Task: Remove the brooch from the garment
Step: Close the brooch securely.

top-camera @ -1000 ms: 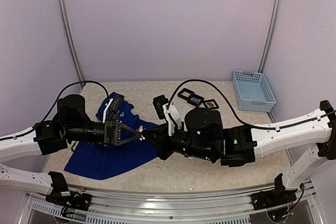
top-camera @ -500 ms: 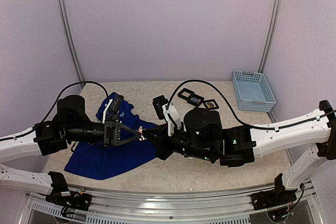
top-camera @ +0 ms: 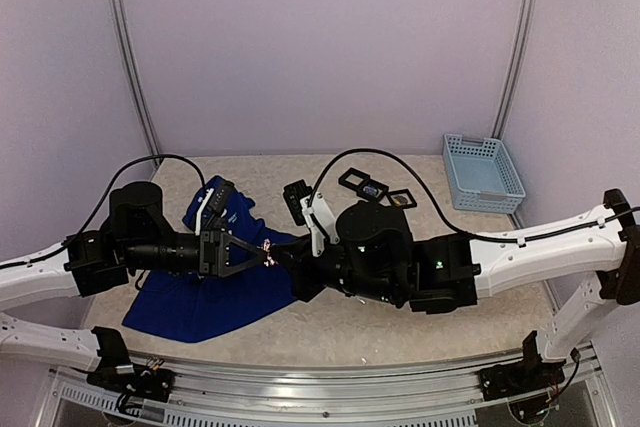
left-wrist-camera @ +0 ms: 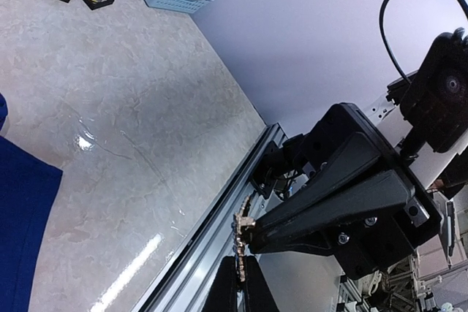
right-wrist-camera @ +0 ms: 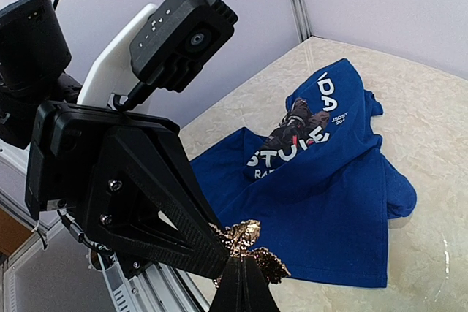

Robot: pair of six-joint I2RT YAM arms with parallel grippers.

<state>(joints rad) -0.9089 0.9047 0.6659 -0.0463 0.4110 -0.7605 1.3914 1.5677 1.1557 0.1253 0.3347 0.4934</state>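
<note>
Garment (top-camera: 200,297): royal-blue soft cloth, rumpled, lying below and left of your left gripper (top-camera: 266,255). Its white print is creased; "STU", "DA", "RA" and a small "JSDST" read. Your left fingers are pressed together on the brooch (right-wrist-camera: 245,239), a gold, glittery, lumpy piece held clear of the cloth. Your right gripper (right-wrist-camera: 239,283) pinches it from the opposite side. Beyond the right fingers: black square frames (top-camera: 363,185), pale-blue lattice basket (top-camera: 470,194).

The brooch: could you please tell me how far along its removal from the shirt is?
Done: the brooch is off the garment, which lies apart on the table. In hand: the left gripper and right gripper both pinch the brooch in mid-air, tip to tip. Left: probably one gripper letting go and the brooch being set down.
</note>
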